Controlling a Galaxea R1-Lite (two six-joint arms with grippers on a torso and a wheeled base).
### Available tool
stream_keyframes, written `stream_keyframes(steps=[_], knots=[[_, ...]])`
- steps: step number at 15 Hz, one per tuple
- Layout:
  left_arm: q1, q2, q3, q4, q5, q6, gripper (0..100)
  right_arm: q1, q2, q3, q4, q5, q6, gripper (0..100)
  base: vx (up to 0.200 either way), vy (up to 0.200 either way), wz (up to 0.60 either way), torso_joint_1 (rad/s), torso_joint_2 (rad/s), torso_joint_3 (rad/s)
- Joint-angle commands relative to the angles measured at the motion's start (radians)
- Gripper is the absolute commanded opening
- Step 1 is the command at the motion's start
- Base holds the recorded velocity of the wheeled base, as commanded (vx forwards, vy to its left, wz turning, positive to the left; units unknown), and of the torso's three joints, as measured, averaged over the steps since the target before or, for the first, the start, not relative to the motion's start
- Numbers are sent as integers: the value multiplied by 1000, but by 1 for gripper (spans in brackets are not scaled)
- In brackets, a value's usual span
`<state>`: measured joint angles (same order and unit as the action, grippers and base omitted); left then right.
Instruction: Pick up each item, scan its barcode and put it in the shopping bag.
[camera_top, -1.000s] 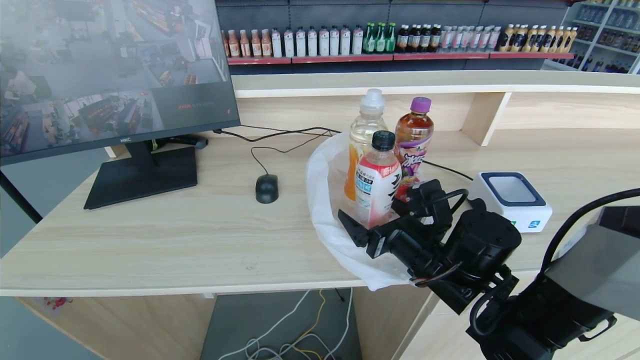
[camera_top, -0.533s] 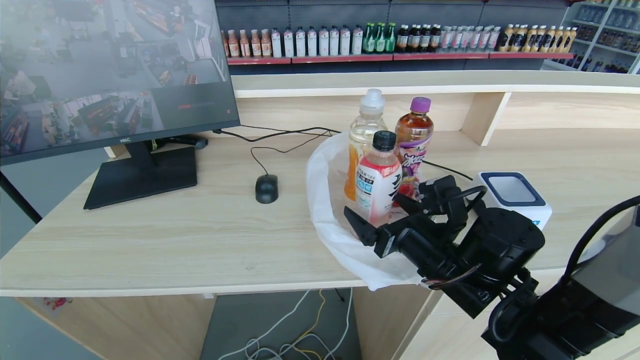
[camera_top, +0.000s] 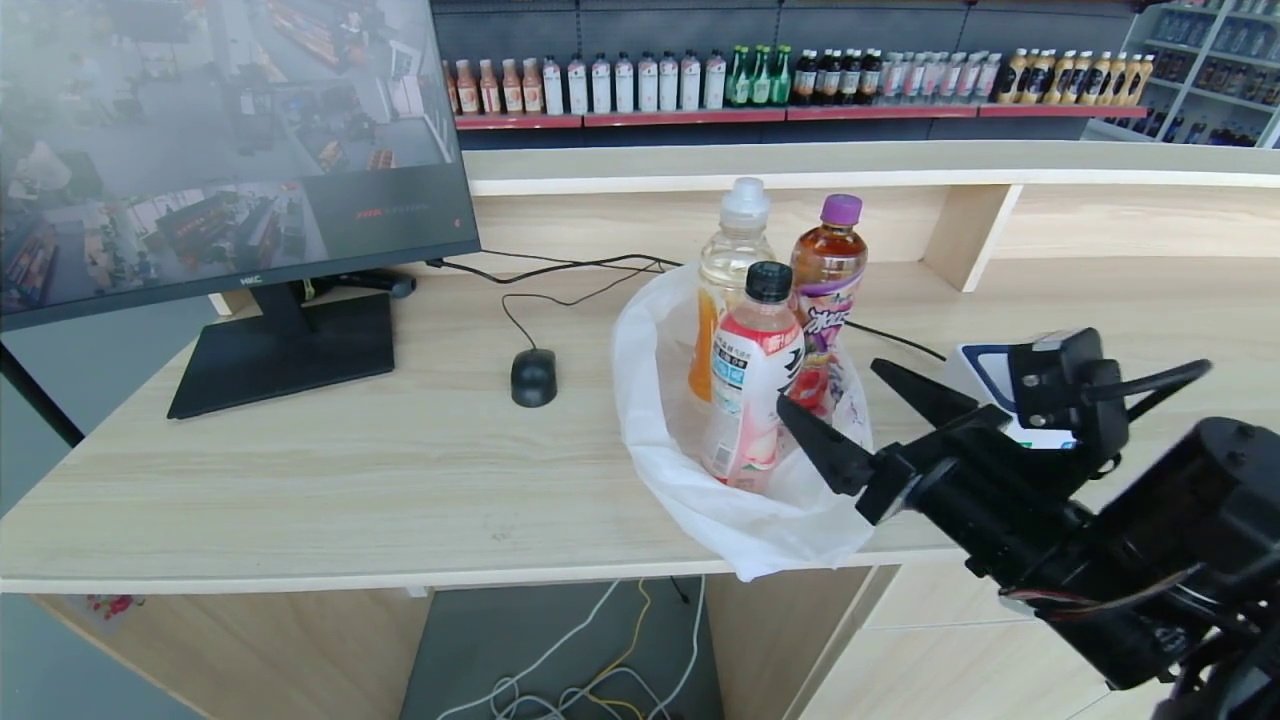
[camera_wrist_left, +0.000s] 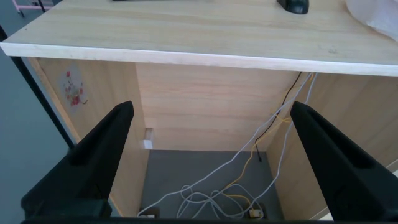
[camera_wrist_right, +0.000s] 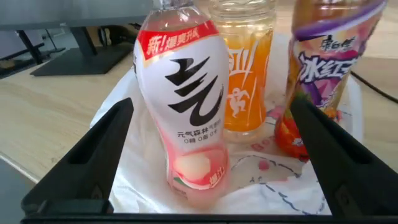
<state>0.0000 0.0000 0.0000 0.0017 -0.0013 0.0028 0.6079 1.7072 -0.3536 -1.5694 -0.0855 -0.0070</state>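
1. Tabletop (camera_top: 400, 470): light wood. A monitor (camera_top: 200, 130) stands at the rear left corner. A mouse (camera_top: 533, 377) lies near the centre.

2. Shopping bag (camera_top: 645, 420): white plastic, open at the top, resting at the front edge of the tabletop, right of centre. Its lower fold hangs over that edge.

3. Contents of the shopping bag, all upright:
   - pink bottle (camera_top: 755, 370) with a black cap, nearest the front edge
   - orange bottle (camera_top: 725, 260) with a white cap, behind it
   - purple-capped bottle (camera_top: 828, 270), just beside the orange bottle on its right

4. Right gripper (camera_top: 832, 385): fingers spread wide, grasping nothing. It hangs just beside the right side of the shopping bag, tips directed at the pink bottle and apart from it.

5. Scanner (camera_top: 985, 365): a white box near the right end of the tabletop, partly hidden behind the right gripper.

6. Left gripper (camera_wrist_left: 212, 107): fingers spread wide, grasping nothing, positioned slightly higher than the front edge of the tabletop, facing the cables beneath it
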Motion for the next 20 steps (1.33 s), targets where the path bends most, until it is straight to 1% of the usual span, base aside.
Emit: stream_keyframes(steps=[1, 2, 3, 4, 5, 6, 7, 8, 9, 10, 11, 12, 13, 14, 15, 16, 17, 18, 19, 20], knots=[[0, 0, 0, 0, 0, 0, 100, -131, -334, 271, -1, 0, -14, 100, 0, 0, 0, 0, 0, 0], [-2, 0, 0, 0, 0, 0, 100, -143, -468, 354, -1, -2, -14, 100, 0, 0, 0, 0, 0, 0], [0, 0, 0, 0, 0, 0, 100, -158, -549, 354, -1, -2, -24, 100, 0, 0, 0, 0, 0, 0], [0, 0, 0, 0, 0, 0, 100, -194, -637, 354, 40, 4, -65, 100, 0, 0, 0, 0, 0, 0], [0, 0, 0, 0, 0, 0, 100, -212, -761, 354, 207, 21, -114, 100, 0, 0, 0, 0, 0, 0], [0, 0, 0, 0, 0, 0, 100, -200, -894, 354, 423, 72, -157, 100, 0, 0, 0, 0, 0, 0], [0, 0, 0, 0, 0, 0, 100, -188, -1049, 354, 684, 150, -199, 100, 0, 0, 0, 0, 0, 0], [0, 0, 0, 0, 0, 0, 100, -186, -1224, 354, 990, 207, -238, 100, 0, 0, 0, 0, 0, 0], [0, 0, 0, 0, 0, 0, 100, -186, -1396, 341, 1261, 225, -274, 100, 0, 0, 0, 0, 0, 0], [0, 0, 0, 0, 0, 0, 100, -186, -1546, 317, 1494, 228, -284, 100, 0, 0, 0, 0, 0, 0], [0, 0, 0, 0, 0, 0, 100, -186, -1617, 306, 1583, 228, -281, 100, 0, 0, 0, 0, 0, 0], [0, 0, 0, 0, 0, -1, 100, -212, -1677, 315, 1595, 227, -241, 100, 0, 0, 0, 0, 0, 0], [0, 0, 0, 0, 0, -1, 100, -235, -1683, 332, 1574, 222, -231, 100, 0, 0, 0, 0, 0, 0], [0, 0, 0, 0, 0, -1, 100, -293, -1681, 331, 1577, 210, -197, 100, 0, 0, 0, 0, 0, 0], [0, 0, 0, 0, 0, -1, 100, -329, -1670, 329, 1579, 187, -156, 100, 0, 0, 0, 0, 0, 0], [0, 0, 0, 0, 0, -1, 100, -323, -1661, 331, 1580, 165, -136, 100, 0, 0, 0, 0, 0, 0], [0, 0, 0, 0, 0, -1, 100, -342, -1621, 331, 1582, 147, -136, 100, 0, 0, 0, 0, 0, 0], [0, 0, 0, 0, 0, -1, 100, -430, -1601, 331, 1577, 136, -125, 100, 0, 0, 0, 0, 0, 0], [0, 0, 0, 0, 0, 0, 100, -537, -1597, 331, 1579, 138, -93, 100, 0, 0, 0, 0, 0, 0], [0, 0, 0, 0, 0, -1, 100, -685, -1606, 331, 1579, 164, -79, 100, 0, 0, 0, 0, 0, 0]])
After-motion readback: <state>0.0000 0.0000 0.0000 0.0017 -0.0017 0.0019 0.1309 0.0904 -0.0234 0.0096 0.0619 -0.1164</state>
